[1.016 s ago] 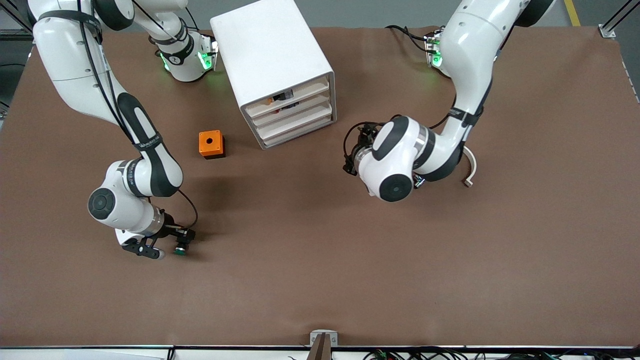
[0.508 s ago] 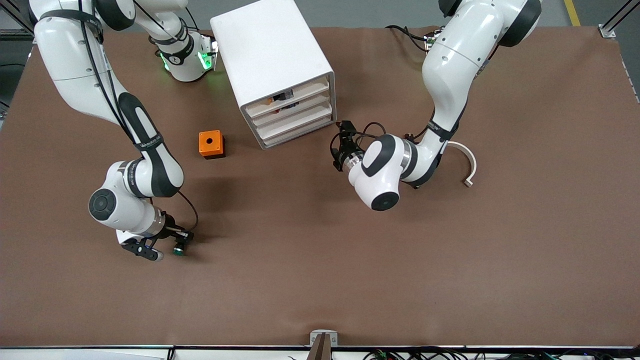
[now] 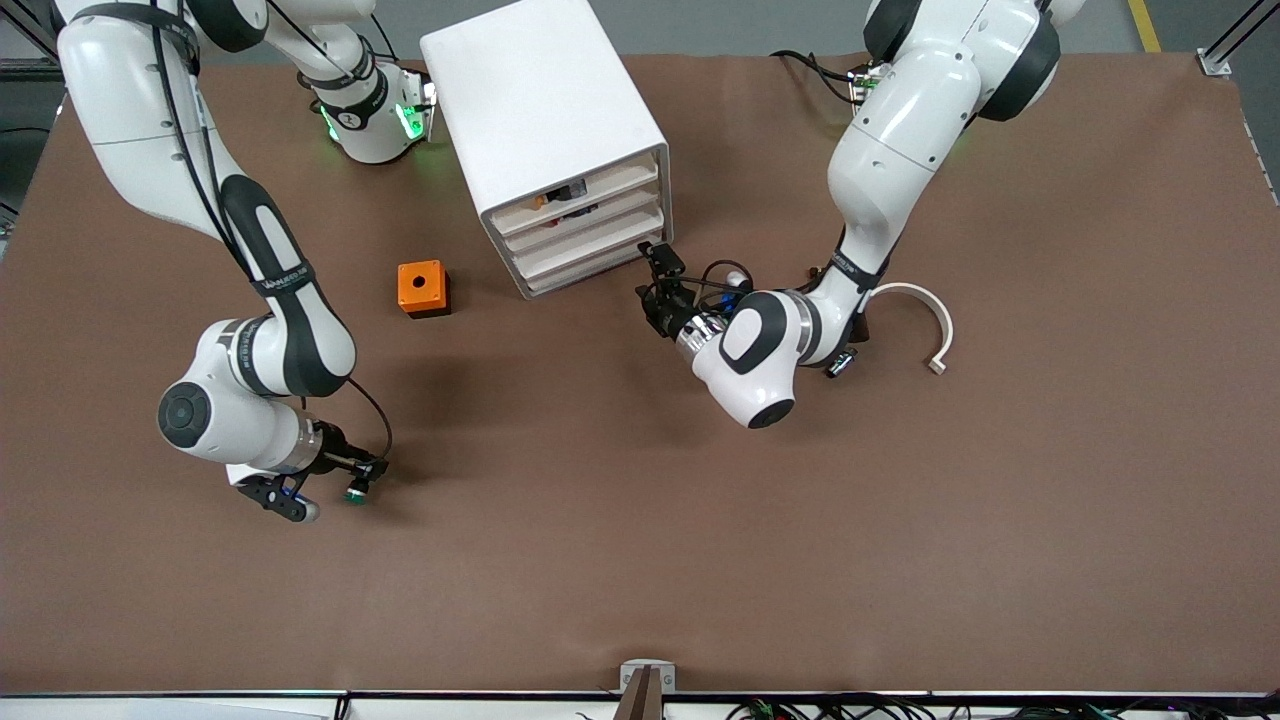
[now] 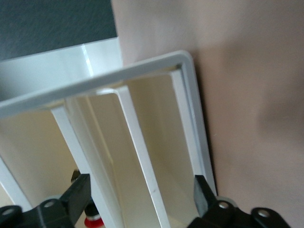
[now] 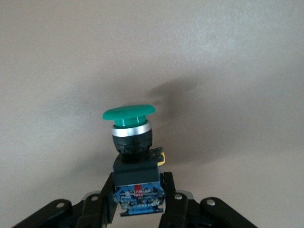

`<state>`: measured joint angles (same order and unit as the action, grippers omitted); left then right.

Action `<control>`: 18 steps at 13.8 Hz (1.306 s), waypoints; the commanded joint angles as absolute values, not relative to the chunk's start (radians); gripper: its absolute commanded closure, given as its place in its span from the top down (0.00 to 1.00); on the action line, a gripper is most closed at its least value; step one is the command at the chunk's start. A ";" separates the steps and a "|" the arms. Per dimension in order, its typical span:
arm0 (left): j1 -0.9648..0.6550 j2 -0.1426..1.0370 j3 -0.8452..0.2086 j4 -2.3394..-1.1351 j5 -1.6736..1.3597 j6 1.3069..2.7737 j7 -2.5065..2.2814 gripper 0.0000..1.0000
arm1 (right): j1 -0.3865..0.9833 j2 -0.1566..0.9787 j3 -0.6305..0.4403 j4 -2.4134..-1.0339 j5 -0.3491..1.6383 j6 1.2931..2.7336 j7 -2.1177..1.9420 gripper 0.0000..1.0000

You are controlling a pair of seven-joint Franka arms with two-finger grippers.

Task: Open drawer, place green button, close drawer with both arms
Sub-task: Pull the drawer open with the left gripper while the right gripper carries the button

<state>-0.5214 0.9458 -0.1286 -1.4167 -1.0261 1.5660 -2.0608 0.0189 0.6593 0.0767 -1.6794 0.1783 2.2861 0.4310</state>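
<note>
Two arms at work: one carries the button, the other faces the drawers.

From the front camera, the right gripper [image 3: 352, 478] clamps the green-capped button [image 3: 355, 492] low over the brown table [image 3: 640, 520], toward the right arm's end and nearer the camera than the orange box [image 3: 422, 288]. The left gripper [image 3: 655, 278] sits just in front of the white cabinet [image 3: 545, 130], level with the lower drawer [image 3: 590, 262], all trays pushed in. A white curved part [image 3: 925, 315] lies beside the left arm. In the left wrist view, the fingers [image 4: 76, 194] are spread wide, the cabinet's [image 4: 142, 76] tray fronts between them. In the right wrist view, the fingers [image 5: 102, 202] pinch the button's [image 5: 132, 137] black body, cap pointing away.
</note>
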 commanded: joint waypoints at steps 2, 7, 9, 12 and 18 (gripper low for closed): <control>-0.581 0.985 -0.126 -1.396 -1.083 1.557 -2.137 0.86 | 0.052 0.603 0.080 -1.651 0.198 2.145 0.599 0.00; -0.623 0.989 -0.126 -1.396 -1.080 1.555 -2.154 0.51 | 0.090 0.558 0.081 -1.629 0.199 2.001 0.733 0.00; -0.623 0.996 -0.126 -1.396 -1.077 1.555 -2.143 0.32 | 0.106 0.554 0.081 -1.615 0.209 1.964 0.781 0.00; -0.621 0.996 -0.120 -1.393 -1.075 1.555 -2.138 0.01 | 0.132 0.534 0.081 -1.612 0.213 1.927 0.874 0.00; -0.607 0.999 -0.016 -1.336 -1.080 1.601 -2.019 0.02 | 0.238 0.474 0.080 -1.600 0.213 1.852 1.118 0.00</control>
